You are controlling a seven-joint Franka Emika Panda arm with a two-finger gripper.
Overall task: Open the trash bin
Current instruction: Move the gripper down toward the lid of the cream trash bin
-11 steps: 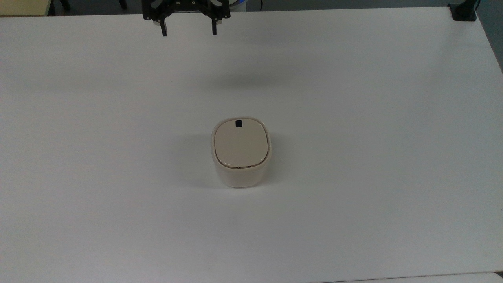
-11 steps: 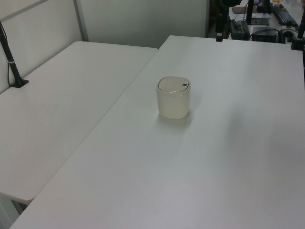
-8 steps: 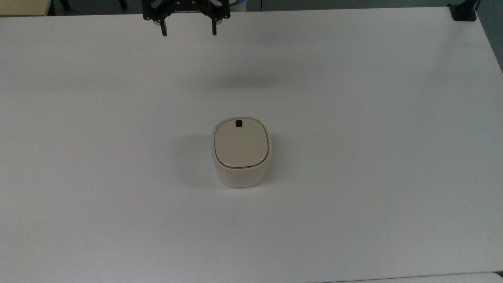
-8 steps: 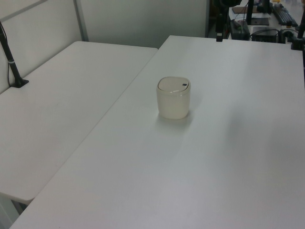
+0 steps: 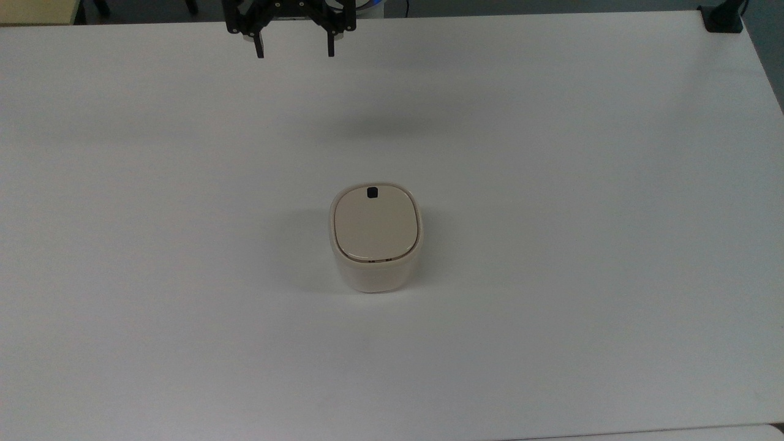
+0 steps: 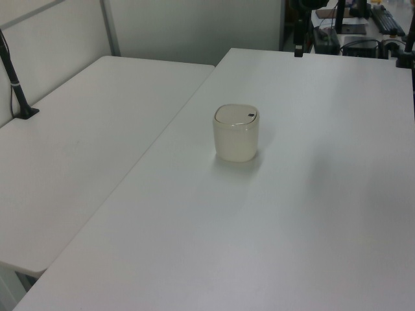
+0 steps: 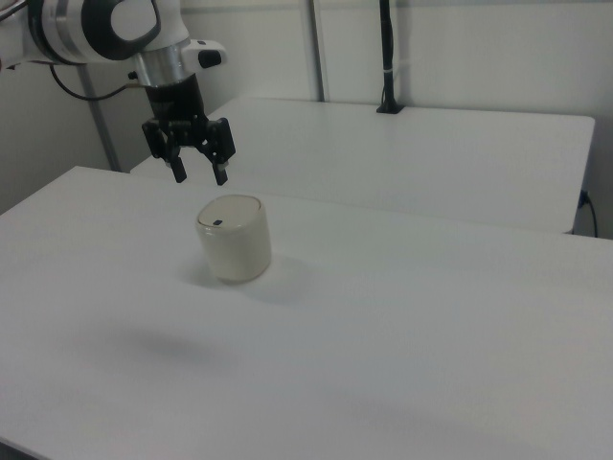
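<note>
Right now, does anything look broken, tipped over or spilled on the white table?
Nothing stands out. The small cream-white plastic trash bin stands upright on the white table, its flat beige lid shut, no cracks or spills. The black two-finger gripper hangs open, apart from it.

The arm (image 7: pixel 91 27) reaches in from the right view's left, gripper (image 7: pixel 199 178) pointing down (jaws spread apart).

No text, label, brand, number or sign can be read anywhere here. The bin's (image 5: pixel 375 236) lid (image 5: pixel 375 224) bears only a plain black square button (image 5: pixel 372 193), with no lettering that can be made out.
</note>
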